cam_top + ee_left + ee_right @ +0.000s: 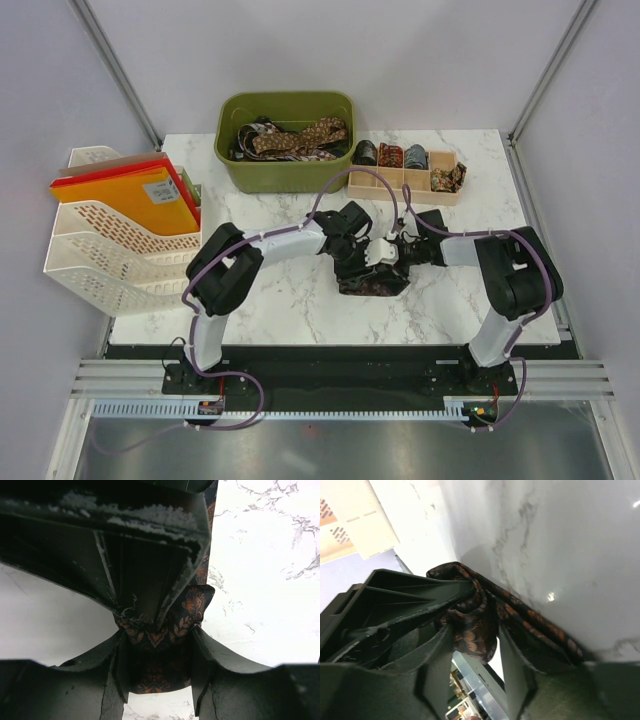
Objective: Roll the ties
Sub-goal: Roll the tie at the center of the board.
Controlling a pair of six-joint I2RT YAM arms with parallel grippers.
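The tie [372, 284] is clenched by left tool [157, 652] and right tool [472, 647] together. Slack is bunched just nearward.

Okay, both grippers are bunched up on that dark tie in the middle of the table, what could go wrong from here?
1. The left gripper and right gripper pinch the dark brown tie very close together, so they could knock into each other or tug the fabric in opposite directions.
2. The cloth looks crumpled rather than neatly coiled, so it may spring loose on release.
3. A loose tail lies on the marble table and could drag or twist.
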